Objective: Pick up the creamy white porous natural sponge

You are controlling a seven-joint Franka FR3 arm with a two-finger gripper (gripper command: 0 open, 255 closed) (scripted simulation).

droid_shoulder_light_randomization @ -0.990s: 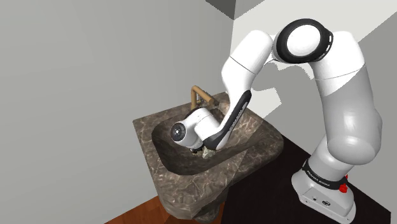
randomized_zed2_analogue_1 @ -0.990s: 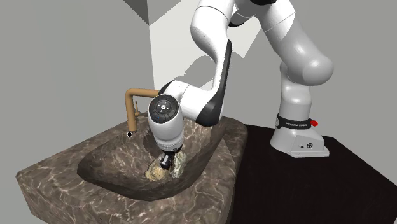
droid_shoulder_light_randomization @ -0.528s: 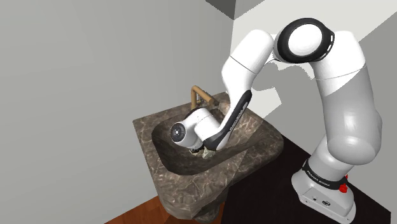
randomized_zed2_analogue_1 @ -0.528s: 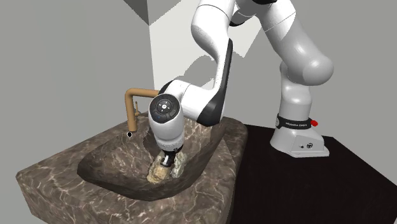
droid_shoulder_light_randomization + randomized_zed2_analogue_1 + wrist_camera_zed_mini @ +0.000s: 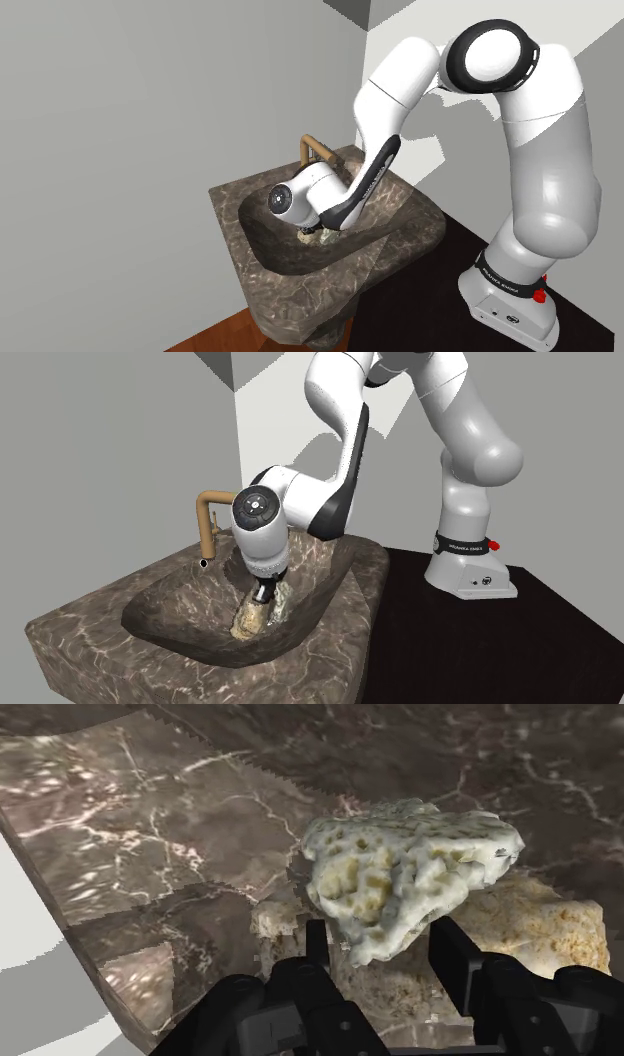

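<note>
**Shoulder view.** The white arm (image 5: 520, 150) rises from the black stand (image 5: 420, 320) at the lower right, then bends down and to this view's left into the dark veined stone sink (image 5: 395, 245). The tool (image 5: 317, 233) sits low inside the basin, below the white wrist. A brass-coloured tap (image 5: 318, 150) stands at the sink's rear rim, just behind the forearm. Plain grey walls back the sink. A strip of reddish wood floor (image 5: 215, 335) shows at its foot.

**Second exterior view.** The tool points down into the basin, tilted slightly. The sponge (image 5: 254, 616) is a pale, pitted mass directly under the fingertips, near the middle of the basin floor. Whether it touches the stone beneath cannot be told here. The tap stands at this view's left of the wrist, apart from it.

**Wrist view.** The two black fingers (image 5: 452, 954) stand on either side of the sponge's narrow near end and press against it, so the tool is pinching the sponge. The sponge is creamy white with yellowish pores. Its broader part spreads out beyond the fingertips. A beige porous lump (image 5: 545, 929) lies under and beside it on the basin floor.
</note>
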